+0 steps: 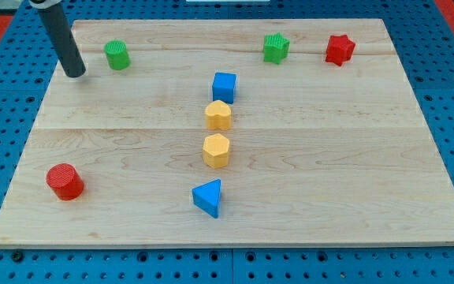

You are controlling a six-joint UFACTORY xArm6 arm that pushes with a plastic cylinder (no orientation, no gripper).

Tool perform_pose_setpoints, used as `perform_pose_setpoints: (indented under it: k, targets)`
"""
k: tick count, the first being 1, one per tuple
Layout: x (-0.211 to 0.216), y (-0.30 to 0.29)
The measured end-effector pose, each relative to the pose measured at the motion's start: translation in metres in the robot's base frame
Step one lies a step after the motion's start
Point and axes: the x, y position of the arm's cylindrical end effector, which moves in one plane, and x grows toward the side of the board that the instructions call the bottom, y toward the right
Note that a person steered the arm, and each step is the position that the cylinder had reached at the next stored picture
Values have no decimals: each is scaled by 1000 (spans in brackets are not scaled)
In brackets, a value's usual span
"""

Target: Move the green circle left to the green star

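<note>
1. While the rod stands at the view's upper left, my tip [76, 73] rests on the surface [353, 181] just to the left of the green circle [117, 55], near it but apart; no contact is visible.
2. No hand is fitted: the arm ends in a bare rod, so nothing opens, closes or is held. Blocks can only be pushed.
3. Task items: the green circle sits near the top left corner; the green star [275, 48] sits along the same top band, well apart to the right, with the red star [339, 49] just beyond it.
4. Other items: a blue cube [224, 86], a yellow heart, a yellow hexagon and a blue triangle [208, 197] form a column down the middle; a red cylinder [65, 181] lies at lower left.
5. Judgement: the task is not yet done. My tip is on the side suited to a rightward push toward the star.
6. Risk: an off-centre push would let the round block roll off the tip and veer, either off the near top edge or down toward the blue cube.
7. Risk: overrunning would knock the green star into the red star, displacing both.
8. Risk: the task wording leaves the final side ambiguous; stopping short on the star's left seems the safest reading.
</note>
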Motion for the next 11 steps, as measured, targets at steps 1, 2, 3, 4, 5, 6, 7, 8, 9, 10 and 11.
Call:
perform_pose_setpoints:
  k: [1, 2, 3, 4, 5, 6, 7, 8, 9, 10, 11]
  targets:
    - [-23, 39]
    - [-28, 90]
    - [-30, 75]
    - [-39, 56]
    - [-59, 89]
    - [-60, 121]
    - [-60, 159]
    - [-63, 164]
    - [-82, 137]
    - [-85, 188]
    - [-85, 224]
